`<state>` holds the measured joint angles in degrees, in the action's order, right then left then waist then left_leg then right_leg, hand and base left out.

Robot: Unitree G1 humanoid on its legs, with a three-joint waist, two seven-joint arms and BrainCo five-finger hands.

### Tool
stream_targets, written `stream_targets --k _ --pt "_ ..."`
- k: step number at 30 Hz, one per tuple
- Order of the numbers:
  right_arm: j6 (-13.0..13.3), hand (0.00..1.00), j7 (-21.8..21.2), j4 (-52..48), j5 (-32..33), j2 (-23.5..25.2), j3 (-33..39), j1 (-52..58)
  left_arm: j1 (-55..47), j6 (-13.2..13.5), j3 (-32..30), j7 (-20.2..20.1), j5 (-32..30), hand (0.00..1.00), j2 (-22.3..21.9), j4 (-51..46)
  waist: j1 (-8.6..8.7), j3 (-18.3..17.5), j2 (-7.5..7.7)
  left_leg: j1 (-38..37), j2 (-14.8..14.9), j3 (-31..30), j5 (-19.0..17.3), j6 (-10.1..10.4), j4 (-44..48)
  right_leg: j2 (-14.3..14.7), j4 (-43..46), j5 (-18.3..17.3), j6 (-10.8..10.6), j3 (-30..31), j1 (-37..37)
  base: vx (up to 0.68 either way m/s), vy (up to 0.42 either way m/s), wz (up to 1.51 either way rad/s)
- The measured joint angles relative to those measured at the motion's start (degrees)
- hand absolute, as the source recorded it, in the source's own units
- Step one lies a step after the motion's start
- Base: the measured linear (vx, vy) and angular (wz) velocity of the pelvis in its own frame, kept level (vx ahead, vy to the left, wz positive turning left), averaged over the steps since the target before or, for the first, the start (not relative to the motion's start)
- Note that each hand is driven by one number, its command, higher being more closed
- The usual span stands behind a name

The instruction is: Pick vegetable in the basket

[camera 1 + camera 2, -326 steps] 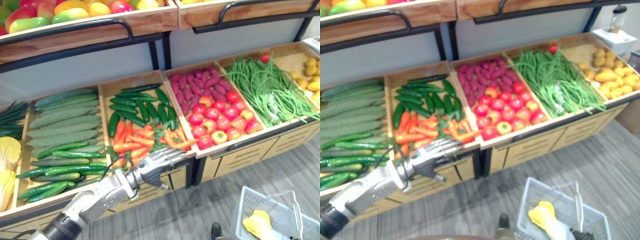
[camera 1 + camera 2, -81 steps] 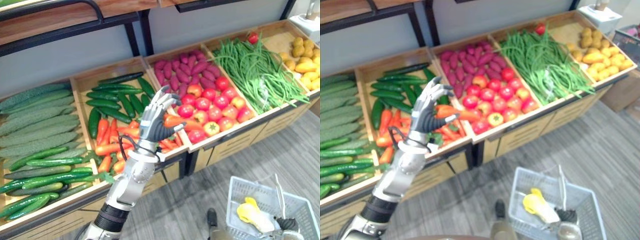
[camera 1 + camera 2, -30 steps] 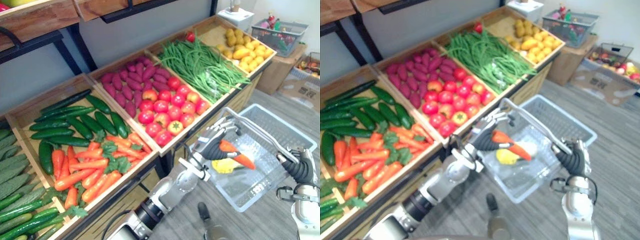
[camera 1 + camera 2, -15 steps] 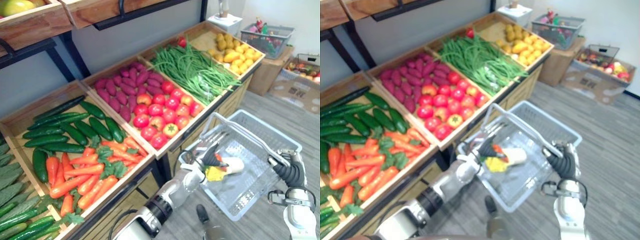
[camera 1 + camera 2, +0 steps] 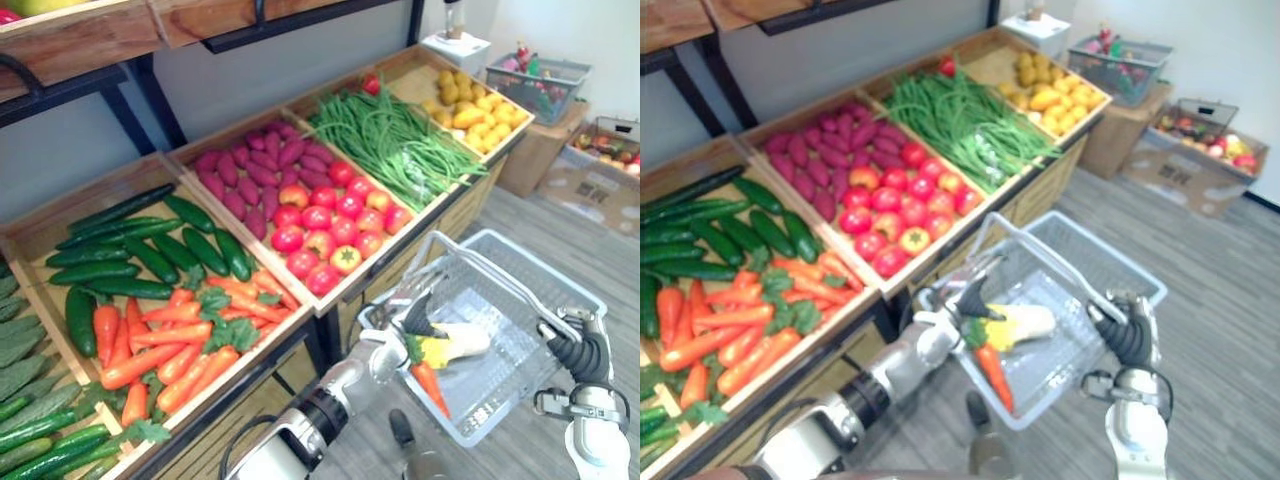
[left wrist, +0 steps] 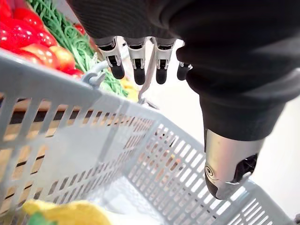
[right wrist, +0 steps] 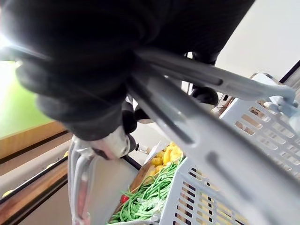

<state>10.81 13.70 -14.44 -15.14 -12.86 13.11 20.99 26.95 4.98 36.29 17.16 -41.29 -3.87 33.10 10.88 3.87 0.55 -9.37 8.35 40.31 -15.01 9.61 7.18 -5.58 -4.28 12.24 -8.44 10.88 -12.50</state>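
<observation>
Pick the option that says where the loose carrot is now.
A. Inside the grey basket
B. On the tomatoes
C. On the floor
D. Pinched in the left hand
A. The carrot is inside the basket, beside the yellow-white vegetable, while the left hand above it has straight fingers and holds nothing.

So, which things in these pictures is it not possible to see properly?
- Left eye view: whether the left hand touches the carrot, because the hand overlaps the carrot's leafy end.
- Left wrist view: the yellow vegetable, which is cut off by the picture's edge, so its shape is unclear.
- Left eye view: the goods in the far small basket, which are too small to name.
</observation>
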Motion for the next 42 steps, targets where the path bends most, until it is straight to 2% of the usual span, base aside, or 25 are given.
stream_targets --k 3,5,7,9,11,14,15,20,21,23,25,29,30,31,35,36,37,39,40,42 --pt "0.0 1.0 0.0 1.9 0.0 0.0 0.0 -0.3 -0.3 0.3 0.1 -0.1 0.2 0.0 1.4 -7.9 -0.2 0.0 -0.01 0.5 0.2 -0.8 0.0 -0.1 0.2 0.2 -0.1 0.0 0.0 -1.1 0.2 -0.03 -0.061 0.18" --pt "0.0 1.0 0.0 3.2 0.1 0.0 0.1 -0.5 -0.9 2.5 0.0 -0.1 0.5 0.0 3.5 -15.0 -0.3 -0.1 -0.05 0.8 0.6 -1.7 0.0 -0.1 0.3 0.1 -0.5 0.0 0.0 -1.9 0.8 -0.03 -0.068 0.19" --pt "0.0 1.0 0.0 5.1 -0.1 0.0 0.7 -0.5 -4.8 5.6 -0.1 -0.2 0.7 0.0 6.0 -26.9 -0.8 -0.2 -0.22 0.9 1.0 -2.7 0.0 -0.1 0.6 0.0 -0.7 0.0 0.0 -3.0 1.6 -0.04 -0.088 0.23" --pt "0.0 1.0 0.0 6.9 -0.1 0.0 2.1 -0.5 -8.4 8.0 -0.1 -1.0 1.9 0.0 7.9 -32.9 -1.24 -0.5 -0.31 1.5 1.2 -3.8 0.0 -0.1 0.9 -0.2 -0.8 0.0 0.0 -4.1 1.9 -0.03 -0.07 0.26" --pt "0.0 1.0 0.3 9.6 -0.2 0.0 4.3 -0.6 -14.5 10.6 -0.5 -2.4 4.5 0.0 12.2 -39.8 -2.38 -1.2 -0.43 2.2 1.2 -5.1 0.2 -0.4 1.1 -0.6 -0.9 0.0 0.0 -5.1 2.0 -0.05 -0.078 0.29" --pt "-0.2 1.0 1.5 14.0 -0.8 0.0 6.6 -0.8 -24.1 12.7 -2.5 -6.2 10.4 0.0 19.4 -46.6 -3.57 -1.5 -0.46 2.6 1.1 -7.1 0.5 -0.9 1.2 -1.2 -1.1 0.0 0.0 -6.8 2.9 -0.06 -0.061 0.33" --pt "-0.3 1.0 2.3 15.9 -0.9 -0.2 7.1 -0.9 -28.3 13.2 -3.6 -7.2 12.9 0.0 21.5 -48.4 -3.5 -2.1 -0.51 3.3 0.9 -8.3 0.7 -1.2 1.2 -1.7 -1.2 0.0 0.0 -7.8 3.0 -0.05 -0.052 0.39" --pt "-1.2 1.0 2.7 22.7 -3.0 -0.8 9.1 -2.7 -40.8 13.5 -6.0 -13.5 26.6 0.0 25.6 -49.1 -4.75 -2.4 -0.56 3.7 0.4 -9.8 0.9 -1.5 1.4 -2.5 -1.6 -0.1 0.0 -8.9 3.8 -0.05 -0.041 0.19" --pt "-1.5 1.0 2.8 24.0 -3.0 -1.0 9.4 -2.7 -44.5 13.2 -7.1 -16.0 31.8 0.0 25.6 -49.1 -4.87 -2.4 -0.63 4.1 0.4 -10.4 0.9 -1.5 1.6 -2.7 -1.6 -0.1 0.0 -9.2 3.7 -0.03 -0.032 0.12" --pt "-2.0 1.0 2.9 25.1 -3.0 -1.0 9.9 -2.7 -47.8 12.8 -8.8 -18.0 34.5 0.0 25.9 -49.1 -5.05 -2.4 -0.6 4.5 0.4 -10.9 0.9 -1.5 1.9 -2.7 -1.6 -0.2 0.1 -9.7 3.7 -0.02 -0.038 0.14" --pt "-2.0 1.0 2.8 26.9 -3.0 -1.0 11.1 -2.8 -52.1 12.4 -11.7 -20.2 36.2 0.0 26.0 -46.7 -5.24 -2.6 -0.56 5.0 0.5 -11.5 0.9 -1.5 2.1 -2.7 -1.6 -0.3 0.3 -10.4 3.7 -0.01 -0.051 0.13" --pt "-2.0 1.0 2.5 29.6 -2.9 -0.6 12.7 -2.9 -56.1 9.8 -18.2 -23.3 36.6 0.0 24.5 -36.7 -5.79 -2.6 -0.53 5.1 0.5 -12.5 1.0 -1.7 2.1 -2.8 -1.6 -0.4 0.5 -11.1 4.1 -0.01 -0.04 0.11" --pt "-2.0 1.0 2.2 30.3 -2.9 -0.4 13.2 -2.9 -56.2 9.3 -20.6 -24.0 35.8 0.0 23.5 -32.4 -6.04 -3.0 -1.01 5.1 0.5 -12.9 1.1 -1.7 2.1 -2.9 -1.6 -0.4 0.5 -11.6 4.3 -0.01 -0.033 0.14" --pt "-2.0 1.0 2.2 30.9 -2.9 -0.4 13.6 -2.9 -56.2 8.8 -22.6 -24.4 35.1 0.0 22.8 -29.0 -6.21 -2.9 -0.59 5.1 0.5 -13.3 1.1 -1.7 2.1 -3.0 -1.7 -0.5 0.6 -12.1 4.5 -0.01 -0.032 0.18" --pt "-2.3 1.0 1.9 31.3 -2.9 -0.4 14.0 -2.8 -55.5 8.0 -31.9 -24.2 26.7 0.0 19.1 -13.5 -6.36 -3.7 -1.0 5.2 0.2 -14.6 1.2 -2.0 2.0 -3.5 -1.7 -0.6 0.8 -13.6 5.2 -0.02 -0.026 0.16" --pt "-2.3 1.0 1.9 31.3 -2.9 -0.2 14.4 -2.9 -54.6 7.0 -35.3 -23.2 23.3 0.0 17.3 -6.9 -6.45 -3.8 -1.05 5.1 0.1 -14.9 1.3 -2.0 2.0 -3.7 -1.7 -0.6 0.8 -13.8 5.5 -0.02 -0.027 0.11" --pt "-2.3 1.0 1.9 31.3 -2.9 -0.1 14.5 -2.9 -54.4 6.8 -35.9 -22.6 22.0 0.0 17.0 -5.7 -6.46 -3.8 -1.07 5.1 0.1 -15.0 1.3 -2.1 2.0 -3.7 -1.8 -0.6 0.8 -13.9 5.6 -0.02 -0.02 0.16" --pt "-2.3 1.0 1.9 32.5 -2.9 0.7 15.8 -3.2 -52.0 5.9 -40.2 -18.8 15.3 0.0 14.6 5.2 -6.51 -3.9 -0.98 5.2 0.0 -16.0 1.5 -2.3 1.8 -4.0 -1.8 -0.8 1.0 -15.0 6.1 -0.03 -0.023 0.19" --pt "-2.3 1.0 1.9 33.2 -2.9 0.7 16.0 -3.6 -51.3 5.9 -41.5 -17.7 13.8 0.0 13.9 8.2 -6.56 -4.0 -0.95 5.2 -0.1 -16.1 1.6 -2.3 1.8 -4.1 -1.8 -0.8 1.0 -15.1 6.1 -0.03 -0.026 0.12" --pt "-2.3 1.0 2.2 35.1 -2.7 1.2 16.8 -4.4 -48.2 4.9 -49.0 -13.9 12.5 0.0 10.7 17.4 -6.8 -4.2 -0.9 4.9 -0.6 -16.4 2.2 -2.5 0.8 -4.4 -1.8 -0.8 1.0 -15.3 6.2 -0.03 -0.03 0.08"
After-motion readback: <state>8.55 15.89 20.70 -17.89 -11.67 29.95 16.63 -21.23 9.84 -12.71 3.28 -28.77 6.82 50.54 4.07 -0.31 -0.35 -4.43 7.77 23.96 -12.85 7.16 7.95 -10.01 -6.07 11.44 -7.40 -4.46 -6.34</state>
